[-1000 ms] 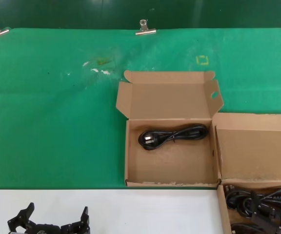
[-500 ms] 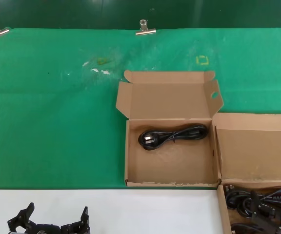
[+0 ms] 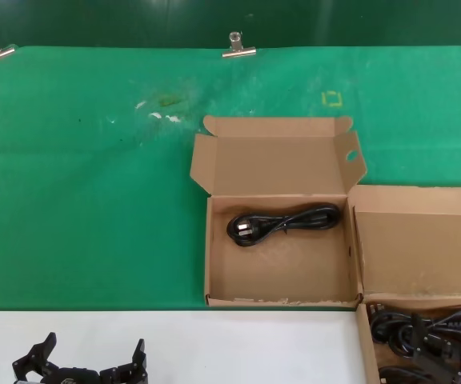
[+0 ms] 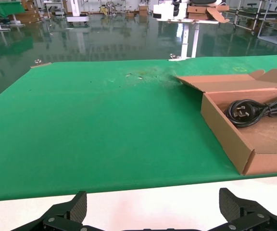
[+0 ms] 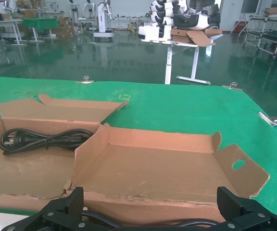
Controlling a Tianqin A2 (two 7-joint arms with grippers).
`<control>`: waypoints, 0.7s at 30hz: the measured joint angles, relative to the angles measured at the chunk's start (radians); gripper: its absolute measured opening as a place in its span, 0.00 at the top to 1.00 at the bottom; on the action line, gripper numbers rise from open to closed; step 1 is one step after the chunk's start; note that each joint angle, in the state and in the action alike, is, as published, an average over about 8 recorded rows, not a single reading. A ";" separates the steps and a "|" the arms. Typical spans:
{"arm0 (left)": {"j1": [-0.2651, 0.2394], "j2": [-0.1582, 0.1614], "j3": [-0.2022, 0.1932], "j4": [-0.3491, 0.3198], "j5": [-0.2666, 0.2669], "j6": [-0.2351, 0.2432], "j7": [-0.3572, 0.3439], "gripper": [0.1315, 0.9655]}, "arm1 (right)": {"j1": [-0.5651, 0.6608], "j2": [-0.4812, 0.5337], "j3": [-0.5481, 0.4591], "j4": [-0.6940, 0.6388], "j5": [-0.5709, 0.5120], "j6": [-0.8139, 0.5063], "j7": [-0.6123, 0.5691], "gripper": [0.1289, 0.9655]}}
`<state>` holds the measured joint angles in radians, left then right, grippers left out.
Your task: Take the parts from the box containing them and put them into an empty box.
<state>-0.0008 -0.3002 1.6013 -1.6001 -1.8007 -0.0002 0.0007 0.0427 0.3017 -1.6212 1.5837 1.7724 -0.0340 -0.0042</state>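
Note:
The middle cardboard box [image 3: 214, 264], the task's empty box, has an oval hole in its lid flap [image 3: 351, 155] and holds one black cord [image 3: 282, 222], also seen as cord [image 5: 42, 138]. At the lower right, the box containing the parts [image 3: 364, 340] is filled with several black cords [image 3: 406, 332], and its lid [image 5: 148, 166] stands open behind it. My right gripper [image 5: 152, 204] hangs open just over those cords, right gripper [image 3: 454, 364], with cable running beneath the fingers. My left gripper [image 3: 93, 354] is parked open over the white table edge, left gripper [image 4: 153, 204].
A green mat [image 3: 86, 200] covers the table, held by metal clips [image 3: 238, 46] at the far edge. A white strip of table [image 3: 238, 344] runs along the front. The source box's lid flap [image 5: 238, 164] also carries an oval hole.

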 joint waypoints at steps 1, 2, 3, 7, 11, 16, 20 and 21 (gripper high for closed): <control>0.000 0.000 0.000 0.000 0.000 0.000 0.000 0.00 | 0.000 0.000 0.000 0.000 0.000 0.000 0.000 0.00; 0.000 0.000 0.000 0.000 0.000 0.000 0.000 0.00 | 0.000 0.000 0.000 0.000 0.000 0.000 0.000 0.00; 0.000 0.000 0.000 0.000 0.000 0.000 0.000 0.00 | 0.000 0.000 0.000 0.000 0.000 0.000 0.000 0.00; 0.000 0.000 0.000 0.000 0.000 0.000 0.000 0.00 | 0.000 0.000 0.000 0.000 0.000 0.000 0.000 0.00; 0.000 0.000 0.000 0.000 0.000 0.000 0.000 0.00 | 0.000 0.000 0.000 0.000 0.000 0.000 0.000 0.00; 0.000 0.000 0.000 0.000 0.000 0.000 0.000 0.00 | 0.000 0.000 0.000 0.000 0.000 0.000 0.000 0.00; 0.000 0.000 0.000 0.000 0.000 0.000 0.000 0.00 | 0.000 0.000 0.000 0.000 0.000 0.000 0.000 0.00; 0.000 0.000 0.000 0.000 0.000 0.000 0.000 0.00 | 0.000 0.000 0.000 0.000 0.000 0.000 0.000 0.00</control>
<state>-0.0008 -0.3002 1.6013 -1.6001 -1.8007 -0.0002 0.0007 0.0427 0.3017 -1.6212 1.5837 1.7724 -0.0340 -0.0042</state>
